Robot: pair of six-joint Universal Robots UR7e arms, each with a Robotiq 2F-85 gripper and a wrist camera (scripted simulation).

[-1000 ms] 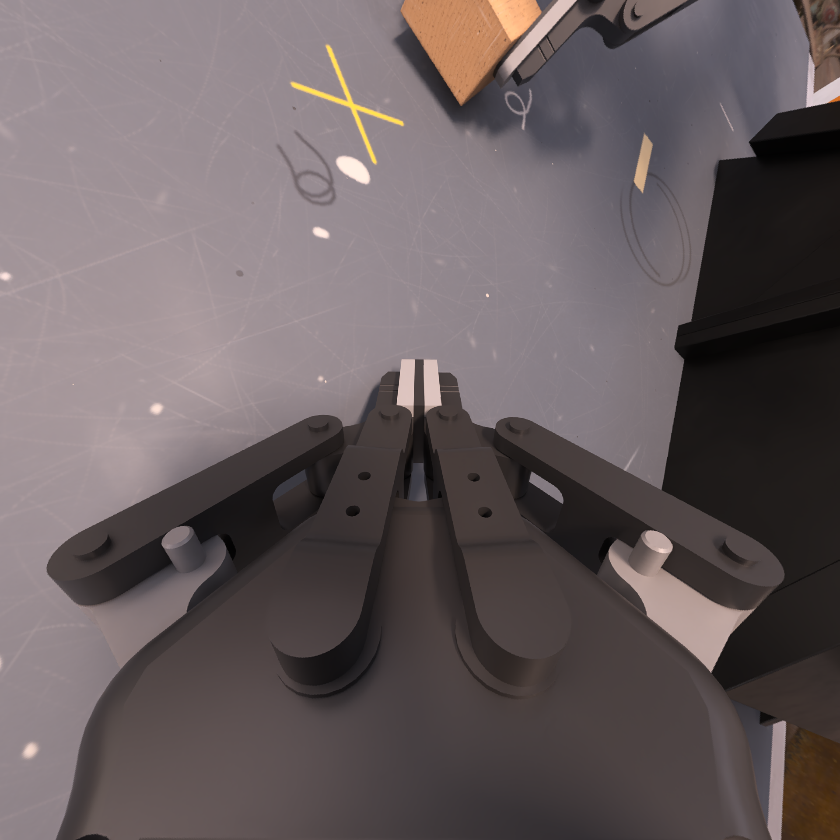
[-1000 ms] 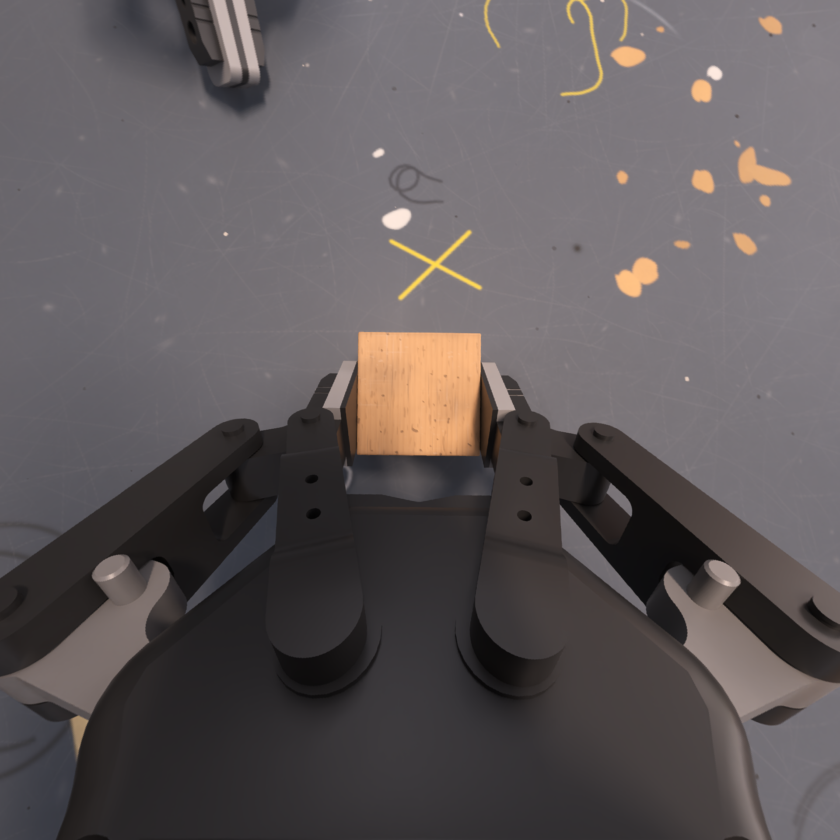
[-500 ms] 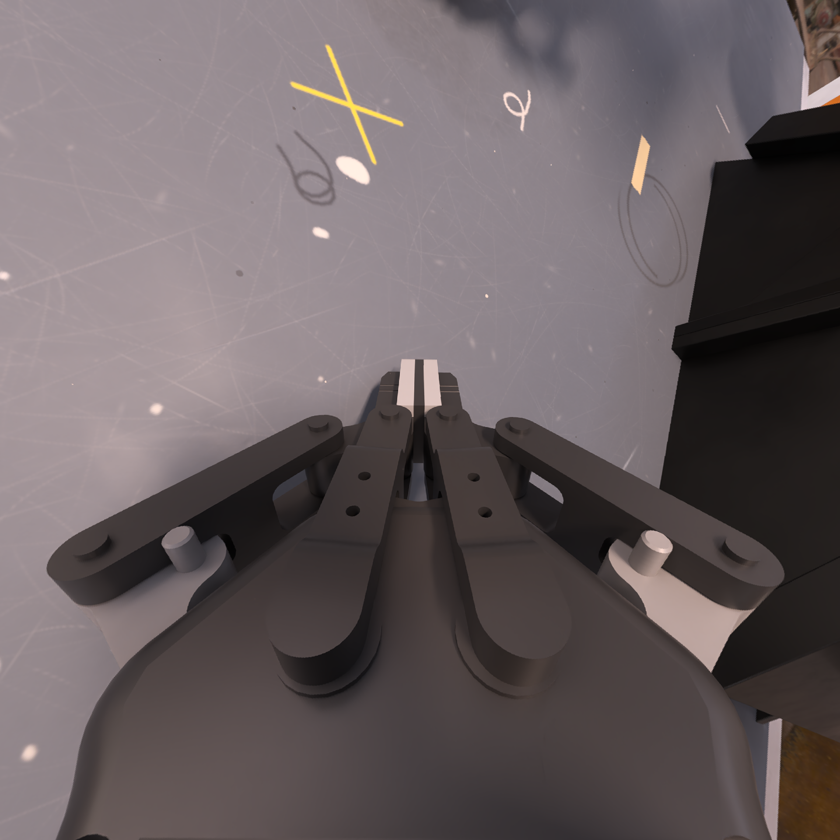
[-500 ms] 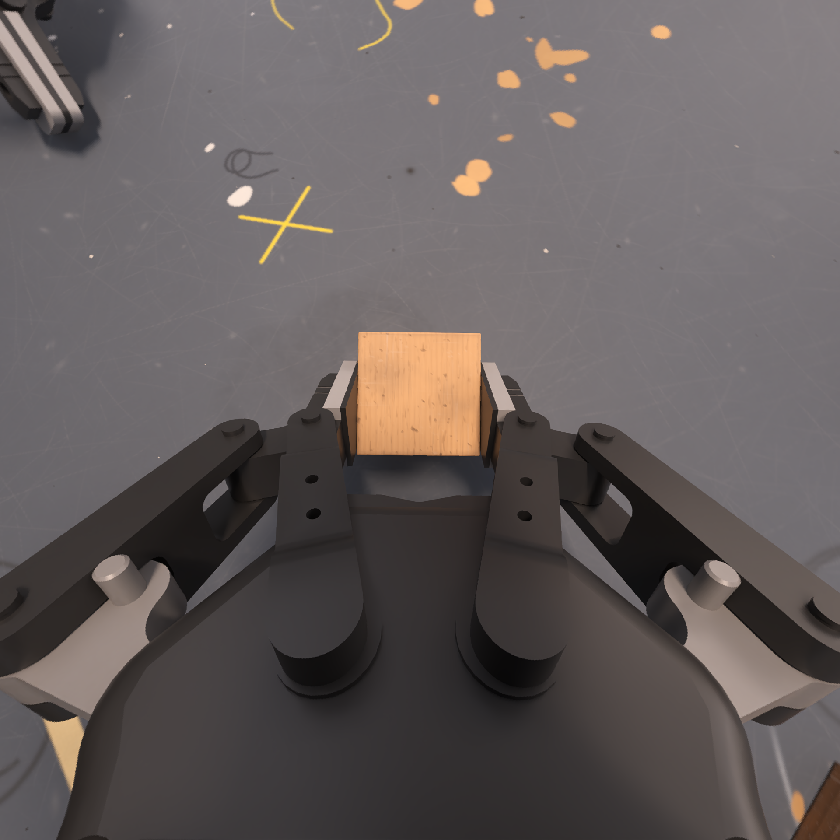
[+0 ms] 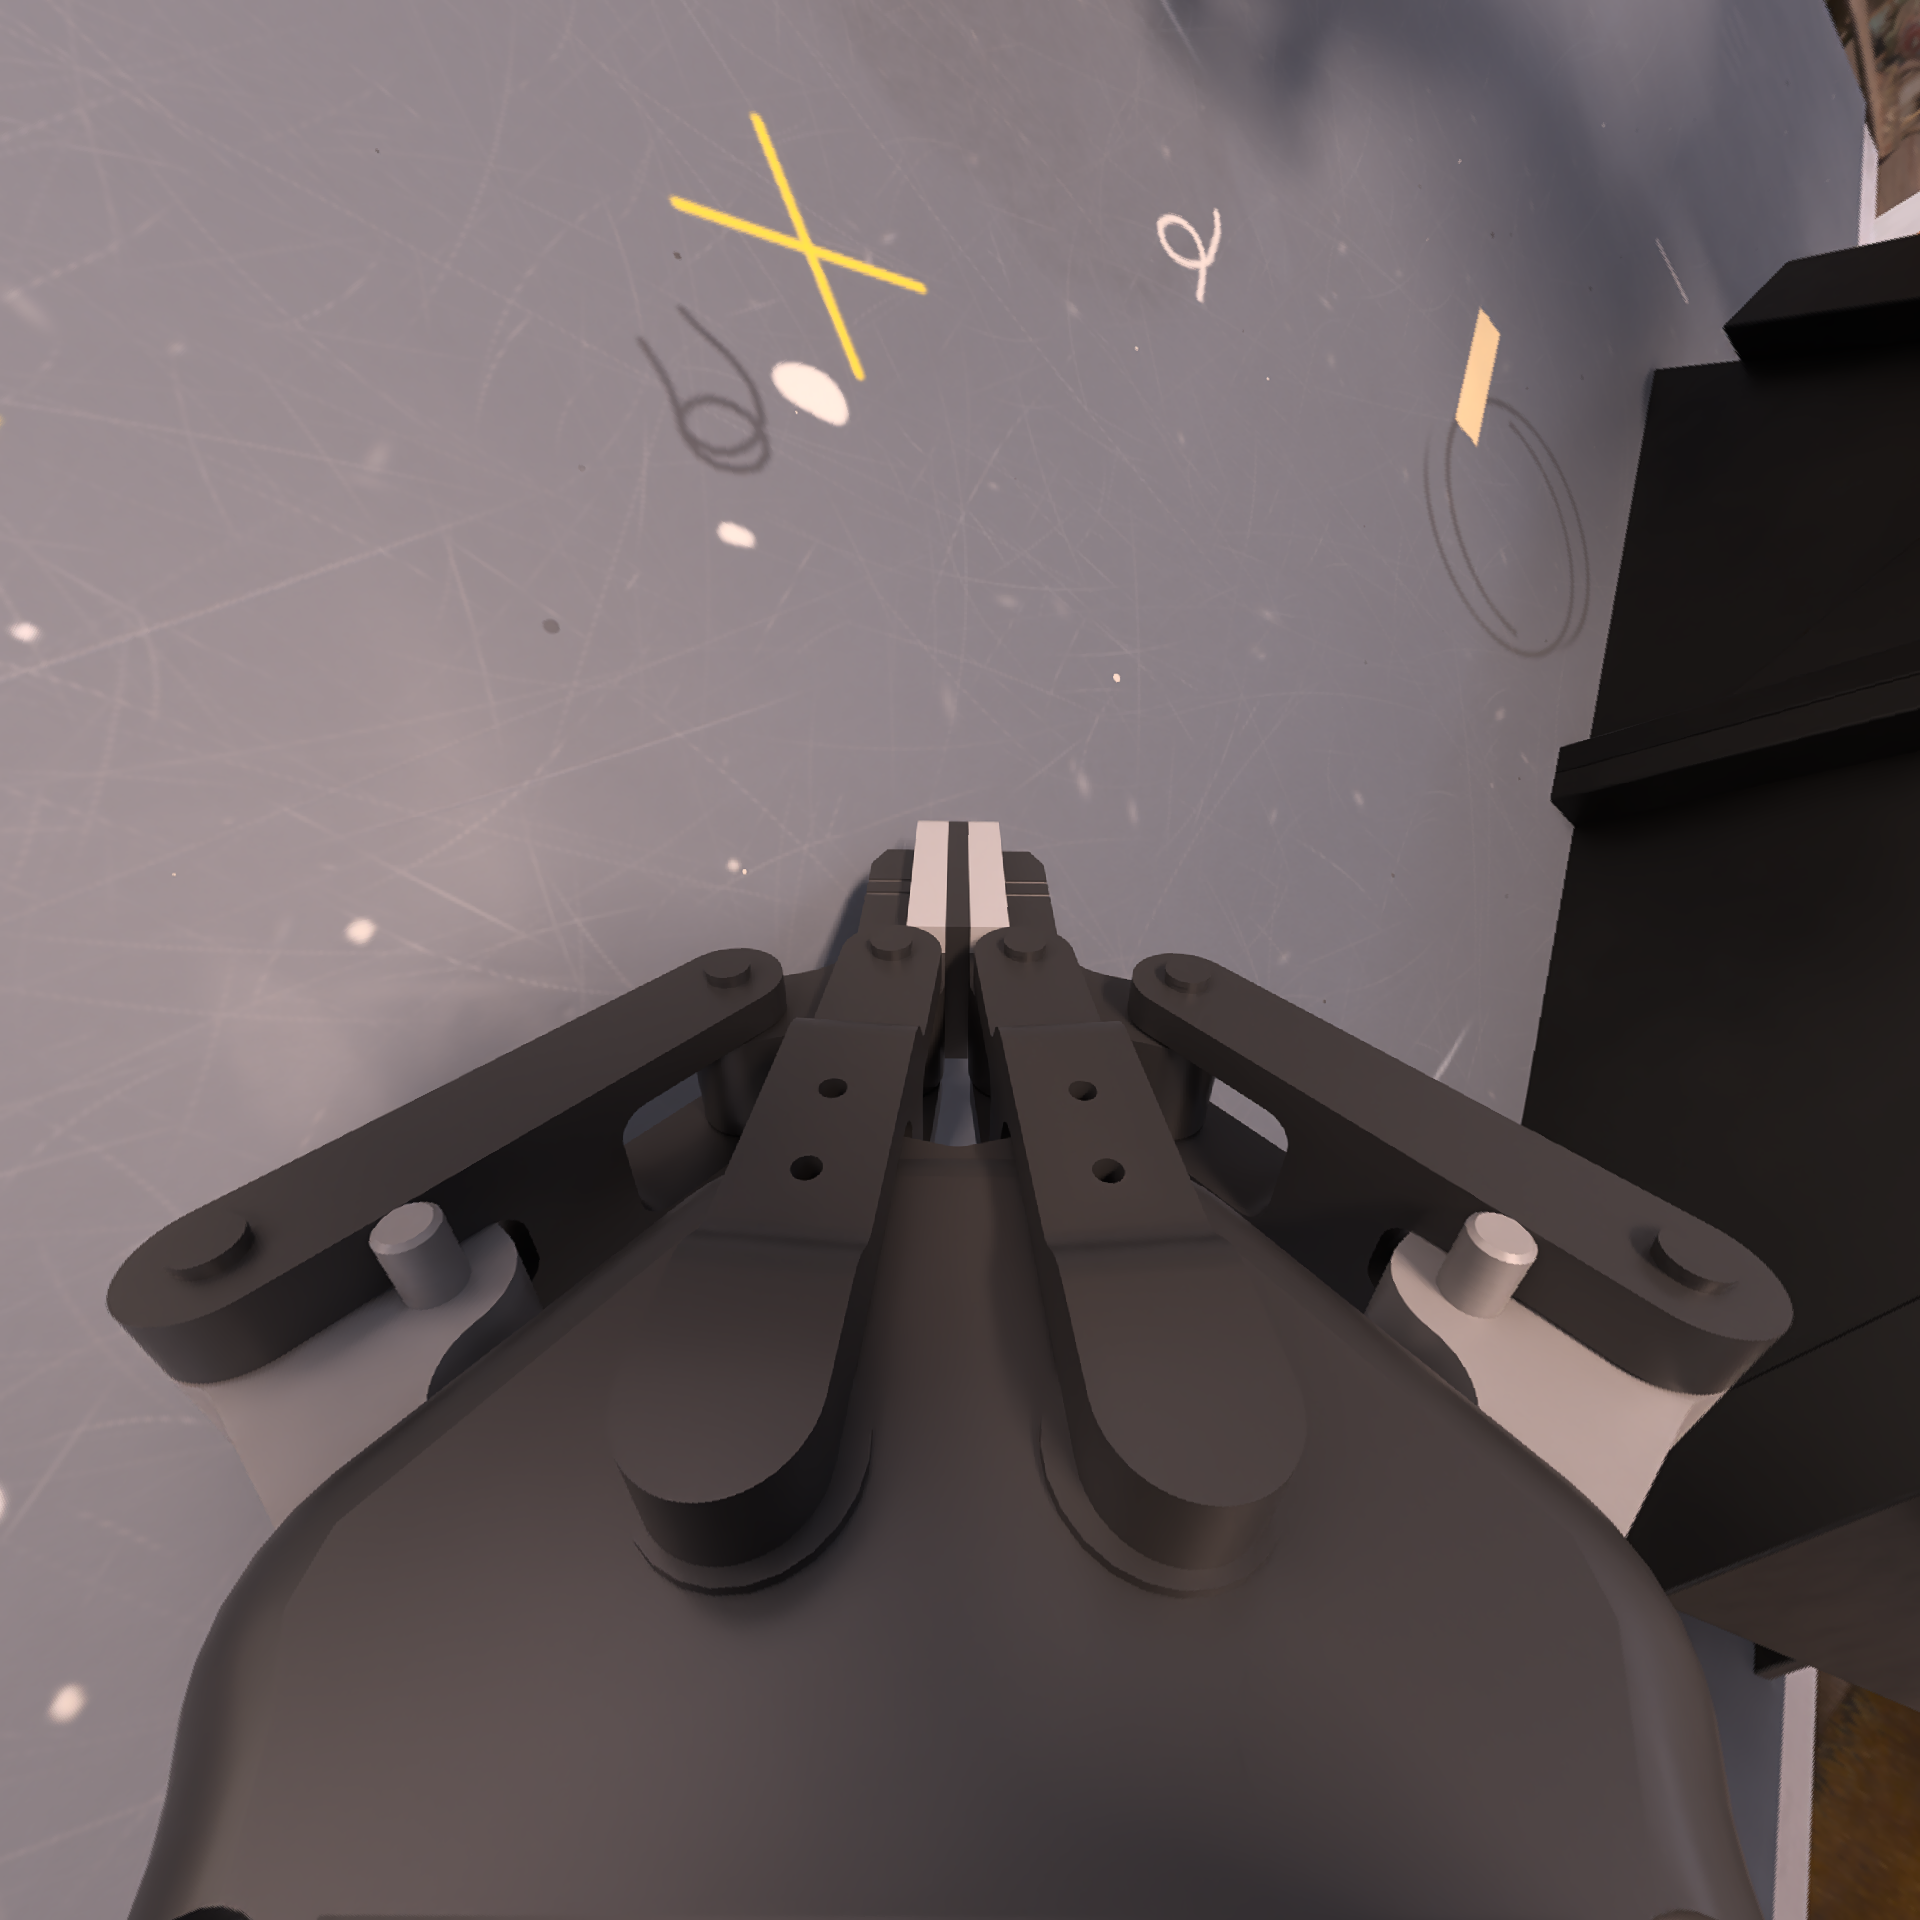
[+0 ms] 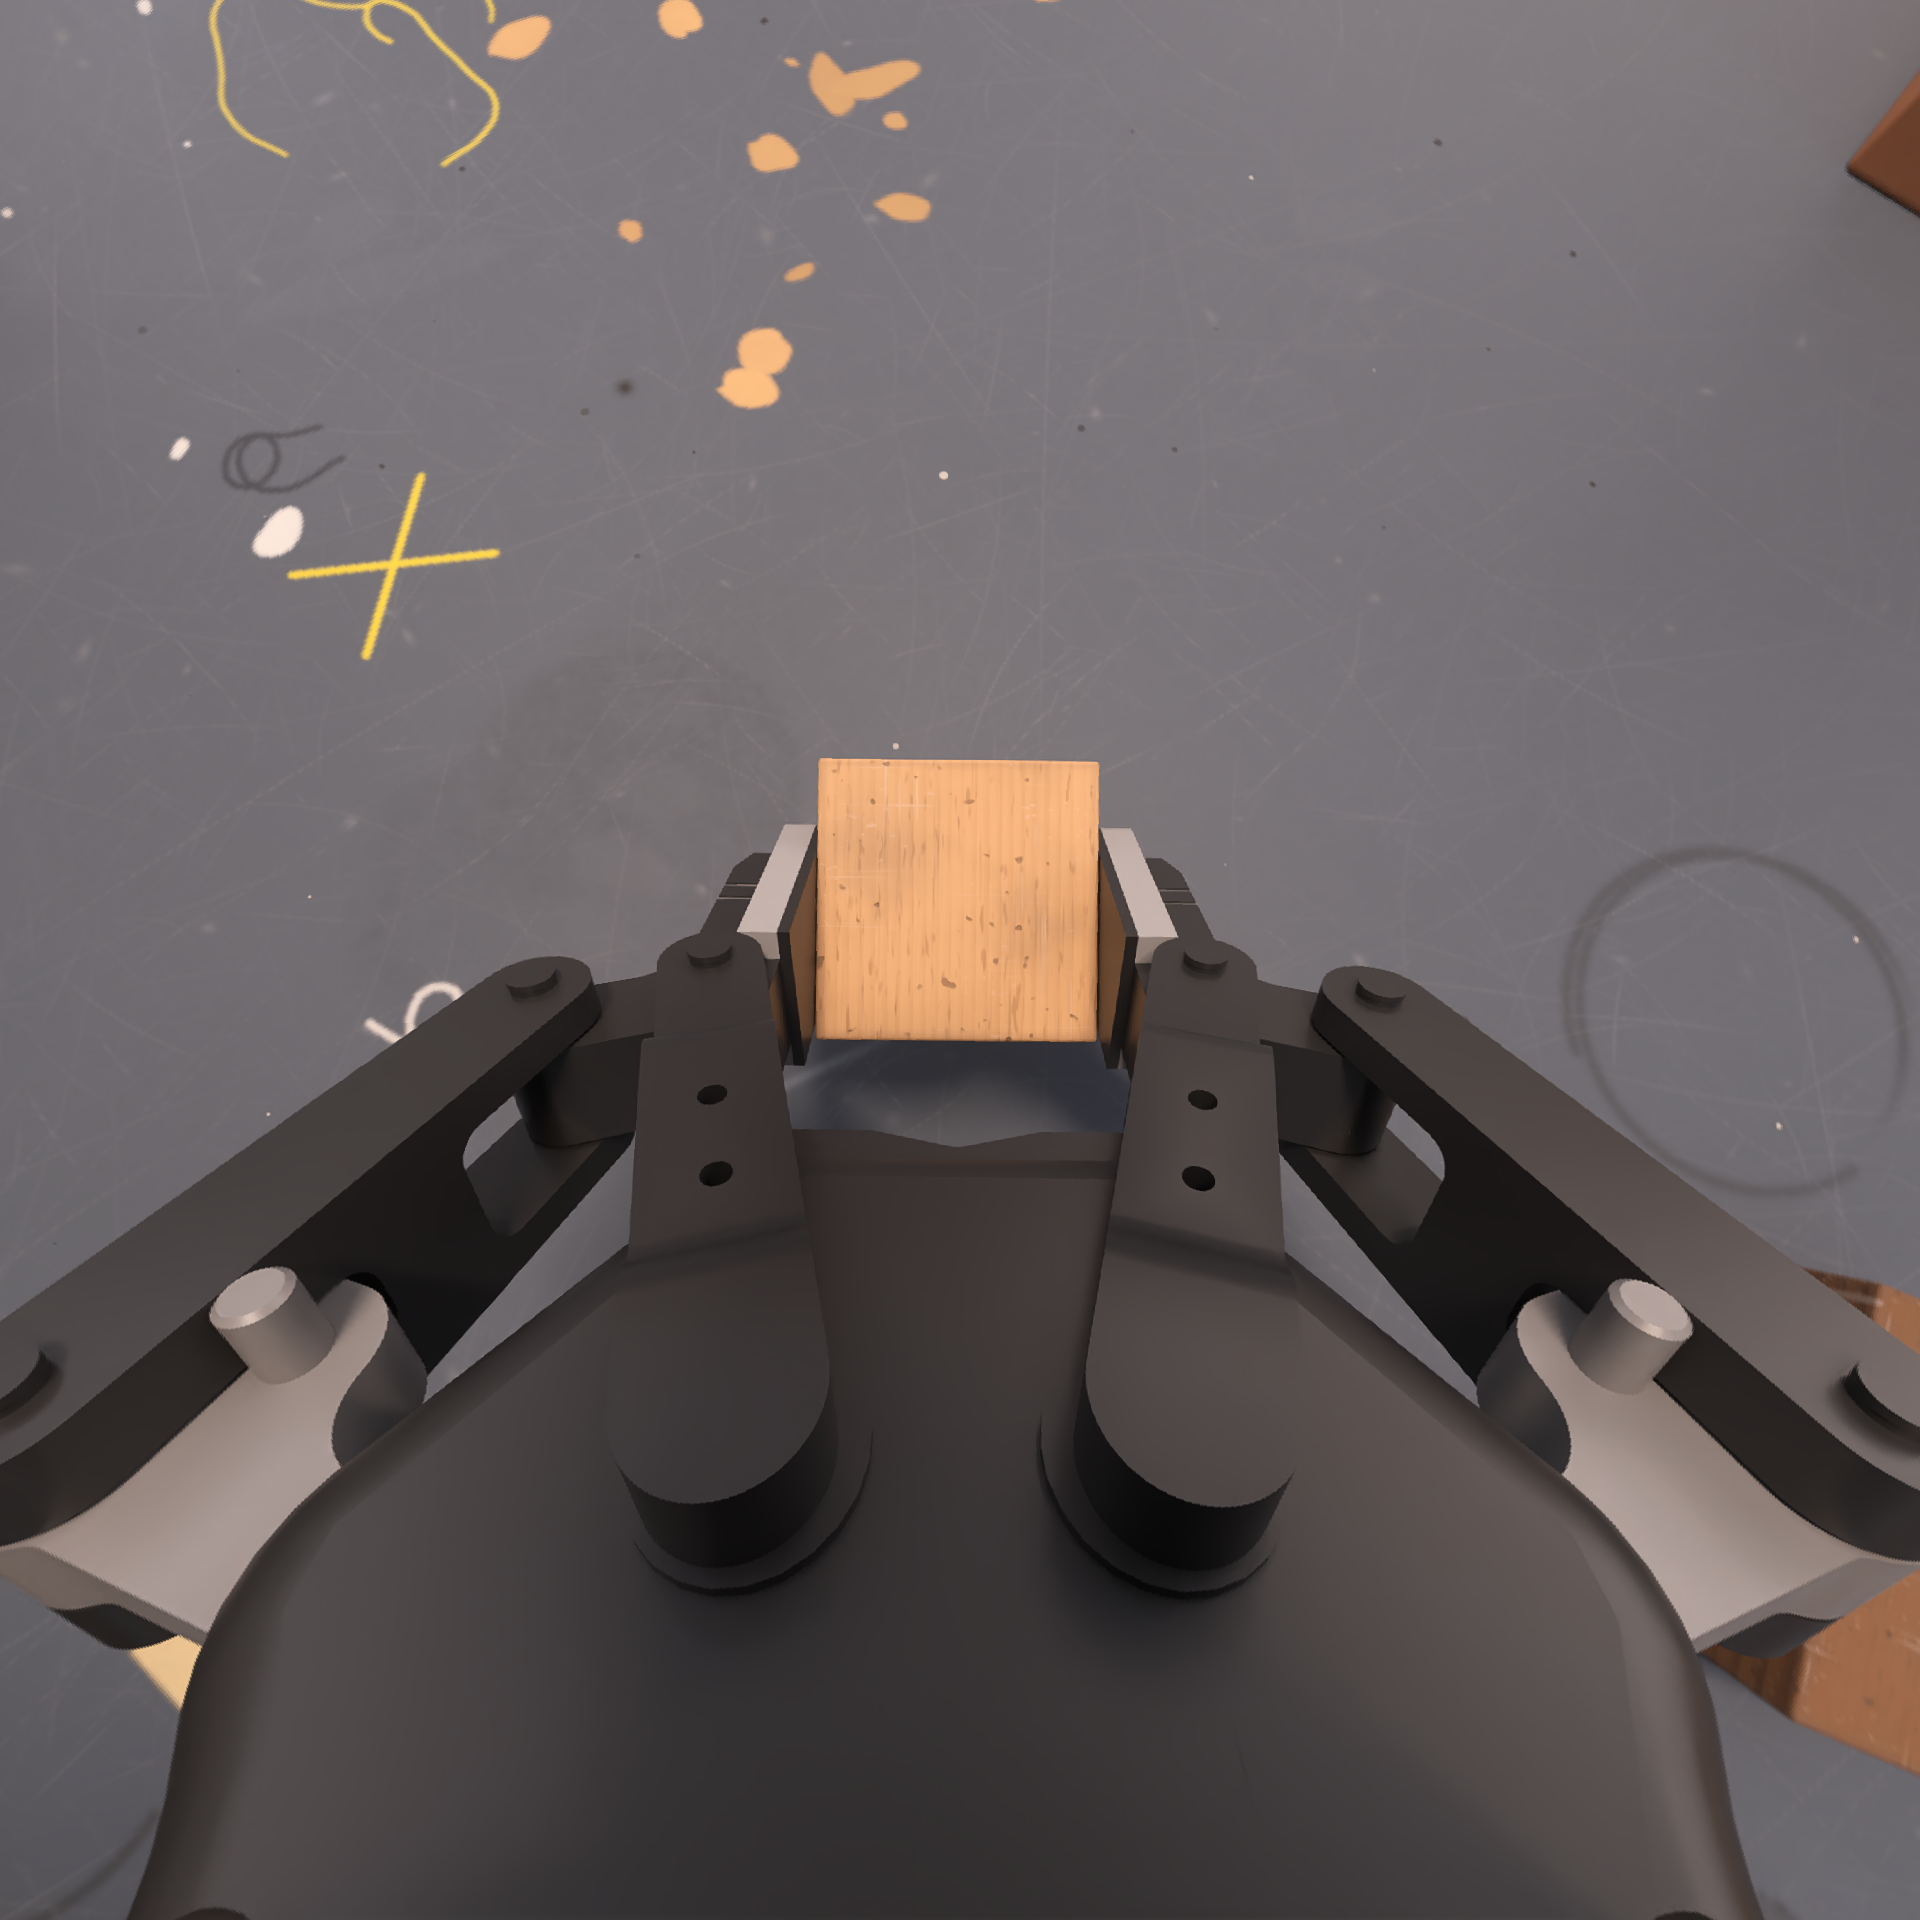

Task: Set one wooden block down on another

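Since the earlier frames the right arm has carried its block away across the table: the yellow cross (image 6: 393, 564) that sat just ahead of the block a second ago now lies off to the left of the right wrist view, and the other gripper, seen at the top left back then, has left that view. In the left wrist view the block and fingers that showed at the top edge a second ago are gone, while the left gripper itself has not shifted.

The right gripper (image 6: 957, 899) is clamped on the wooden block (image 6: 956, 900), one grey pad pressed to each side, the light speckled face turned up toward the camera. The block hangs above the scratched grey table (image 6: 1351, 520), clear of it, with a soft shadow on the surface below. Orange paint spots (image 6: 756, 369) lie farther ahead, and a faint pencilled ring (image 6: 1725, 1018) sits to the right. A brown wooden corner (image 6: 1891, 156) shows at the top right edge, and another brown piece (image 6: 1839, 1704) peeks out at the lower right behind the gripper; whether either is a second block I cannot tell.

The left gripper (image 5: 957, 873) has its fingers pressed together with nothing between them, poised above the table beside a black box (image 5: 1756, 831) on its right.
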